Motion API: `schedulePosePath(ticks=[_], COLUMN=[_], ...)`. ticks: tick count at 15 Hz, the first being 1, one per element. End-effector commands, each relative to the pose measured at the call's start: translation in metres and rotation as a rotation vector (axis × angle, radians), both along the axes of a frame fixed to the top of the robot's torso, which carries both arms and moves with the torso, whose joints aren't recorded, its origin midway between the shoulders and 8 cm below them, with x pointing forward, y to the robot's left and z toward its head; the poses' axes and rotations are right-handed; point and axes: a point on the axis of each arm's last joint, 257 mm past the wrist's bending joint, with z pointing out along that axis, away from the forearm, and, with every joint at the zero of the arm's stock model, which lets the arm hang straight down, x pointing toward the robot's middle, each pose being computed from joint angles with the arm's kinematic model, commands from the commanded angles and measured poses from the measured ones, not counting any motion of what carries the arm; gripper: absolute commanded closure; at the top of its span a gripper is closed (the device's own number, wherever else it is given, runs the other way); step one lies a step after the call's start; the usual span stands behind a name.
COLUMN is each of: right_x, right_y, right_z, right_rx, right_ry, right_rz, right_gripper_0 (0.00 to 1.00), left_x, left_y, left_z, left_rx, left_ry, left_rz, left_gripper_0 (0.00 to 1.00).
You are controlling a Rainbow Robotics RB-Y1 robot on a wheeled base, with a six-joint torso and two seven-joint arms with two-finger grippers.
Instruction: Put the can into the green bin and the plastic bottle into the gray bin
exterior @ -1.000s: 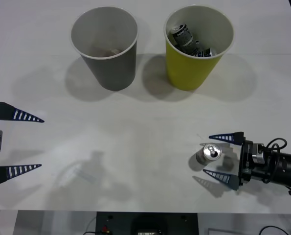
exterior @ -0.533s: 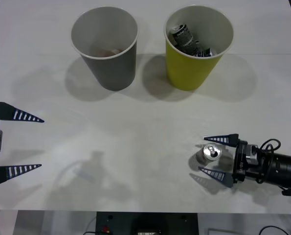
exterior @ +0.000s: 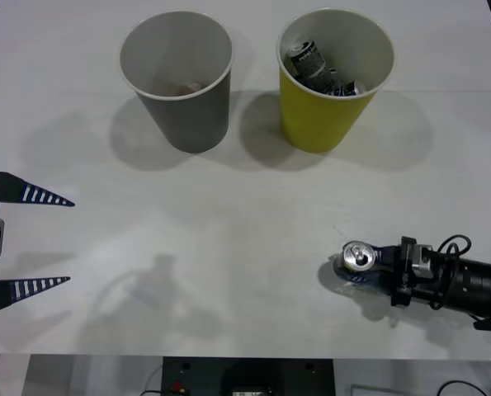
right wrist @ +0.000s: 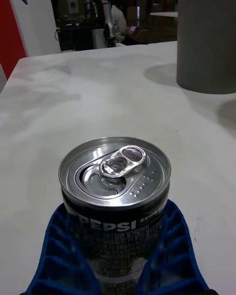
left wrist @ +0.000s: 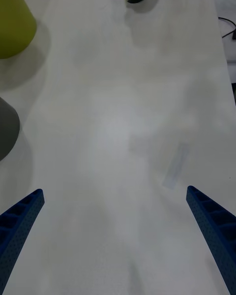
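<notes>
The tabletop [exterior: 245,247] carries the gray bin [exterior: 179,78] and green bin [exterior: 332,82] side by side along its far edge, upright with mouths open to receive; the green bin already holds cans. Near the front right corner, the right gripper [exterior: 362,268] clasps the can [exterior: 358,257] upright, ready for lifting. At the left edge, the left gripper [exterior: 30,241] idles with fingers spread.

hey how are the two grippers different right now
The right gripper is shut on the can at the table's near right, its fingers hugging the can's sides; the left gripper holds nothing. The right one's jaws are closed; the left one's stand wide open, its fingers far apart. The left one sits at the table's near left edge. Both have blue ribbed fingers.
</notes>
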Motion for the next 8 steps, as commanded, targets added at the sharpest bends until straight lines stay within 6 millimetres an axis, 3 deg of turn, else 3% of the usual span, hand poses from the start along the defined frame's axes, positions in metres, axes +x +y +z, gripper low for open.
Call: schedulePosePath(ticks=[1, 8], right_x=[0.000, 0.007], right_y=[0.000, -0.006], right_z=[0.000, 0.019], right_rx=[-0.001, -0.032], right_ry=[0.002, 0.043], right_rz=[0.000, 0.018], right_gripper_0=[1.00, 1.00], left_x=[0.000, 0.000], left_y=[0.000, 0.000], left_z=[0.000, 0.000], left_rx=[0.000, 0.000], left_ry=[0.000, 0.000], left_rz=[0.000, 0.000], left_gripper_0=[0.00, 0.00])
